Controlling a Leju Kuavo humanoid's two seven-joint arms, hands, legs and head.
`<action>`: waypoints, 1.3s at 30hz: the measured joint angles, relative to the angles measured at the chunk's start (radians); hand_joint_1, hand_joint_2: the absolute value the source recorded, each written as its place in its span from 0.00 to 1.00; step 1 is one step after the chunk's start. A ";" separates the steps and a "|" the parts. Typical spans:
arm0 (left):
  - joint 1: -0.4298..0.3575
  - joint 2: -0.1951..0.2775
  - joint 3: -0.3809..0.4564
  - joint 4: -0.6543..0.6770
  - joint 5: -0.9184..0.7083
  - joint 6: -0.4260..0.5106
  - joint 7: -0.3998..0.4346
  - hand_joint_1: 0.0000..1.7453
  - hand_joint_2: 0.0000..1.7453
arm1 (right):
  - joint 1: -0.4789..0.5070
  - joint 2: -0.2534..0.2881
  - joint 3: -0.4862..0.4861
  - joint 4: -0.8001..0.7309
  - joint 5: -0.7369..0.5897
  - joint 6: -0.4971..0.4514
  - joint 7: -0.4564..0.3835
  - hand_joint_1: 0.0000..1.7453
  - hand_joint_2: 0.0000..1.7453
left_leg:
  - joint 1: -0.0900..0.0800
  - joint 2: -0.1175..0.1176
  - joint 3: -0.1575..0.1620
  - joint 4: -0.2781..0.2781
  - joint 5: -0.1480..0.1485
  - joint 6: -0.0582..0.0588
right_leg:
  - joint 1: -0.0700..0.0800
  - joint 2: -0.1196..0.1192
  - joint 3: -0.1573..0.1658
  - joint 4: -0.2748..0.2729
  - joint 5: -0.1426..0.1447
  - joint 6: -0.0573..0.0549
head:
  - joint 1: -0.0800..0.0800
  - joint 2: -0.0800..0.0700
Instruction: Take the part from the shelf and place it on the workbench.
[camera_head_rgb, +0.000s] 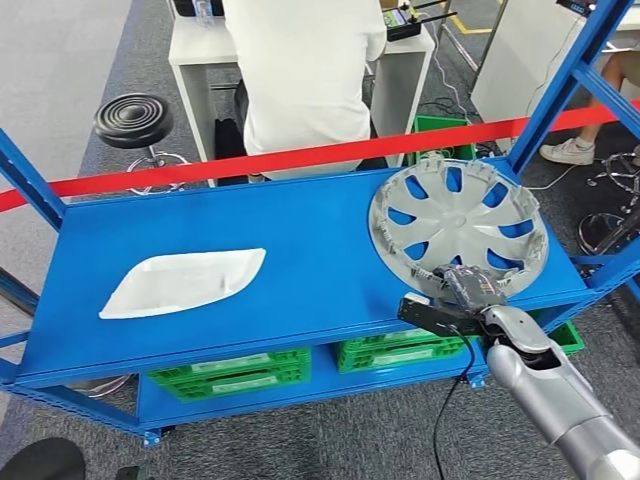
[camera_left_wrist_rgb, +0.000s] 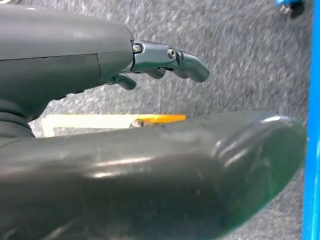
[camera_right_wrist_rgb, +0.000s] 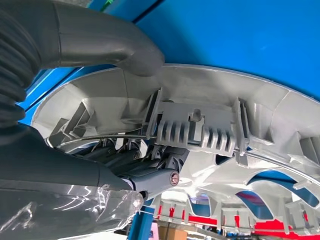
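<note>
A: How far along?
B: Early. The right robot hand (camera_head_rgb: 462, 287), lower right of frame, grips the near rim of the hubcap (camera_head_rgb: 457, 223), which lies on the blue shelf (camera_head_rgb: 317, 250).
A: The other?
B: The left robot hand (camera_left_wrist_rgb: 166, 60) holds nothing, fingers apart. Lifting and placing remain.

From my left wrist camera I see my left hand (camera_left_wrist_rgb: 151, 125) holding nothing, its thick grey thumb (camera_left_wrist_rgb: 170, 175) stretched across the near part of the picture and its darker fingers (camera_left_wrist_rgb: 170, 57) held out straight, apart from the thumb. Behind them lies grey carpet (camera_left_wrist_rgb: 241, 55) with a strip of yellow tape (camera_left_wrist_rgb: 113, 120). A blue post (camera_left_wrist_rgb: 311, 125) runs along one edge.
</note>
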 joint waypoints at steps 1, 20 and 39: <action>0.000 0.001 0.000 0.000 0.000 -0.003 -0.010 0.00 0.00 | 0.001 -0.001 0.000 0.001 -0.004 0.000 -0.003 1.00 1.00 | 0.001 0.001 0.001 -0.001 0.001 0.006 | 0.000 -0.001 -0.018 0.040 -0.023 0.003 | 0.003 0.000; 0.006 0.008 0.001 0.000 -0.010 -0.001 -0.134 0.00 0.00 | 0.137 -0.034 -0.068 -0.172 -0.322 -0.013 -0.188 1.00 1.00 | -0.005 0.001 -0.115 0.256 -0.135 -0.034 | 0.000 -0.005 0.010 -0.014 0.008 -0.043 | -0.002 0.000; 0.001 0.010 0.002 0.000 -0.015 0.013 -0.128 0.00 0.00 | 0.318 0.016 -0.157 -0.460 -0.490 -0.104 -0.433 1.00 1.00 | -0.005 0.000 0.006 0.000 -0.005 0.010 | 0.000 -0.003 -0.041 0.116 -0.039 0.003 | 0.012 0.000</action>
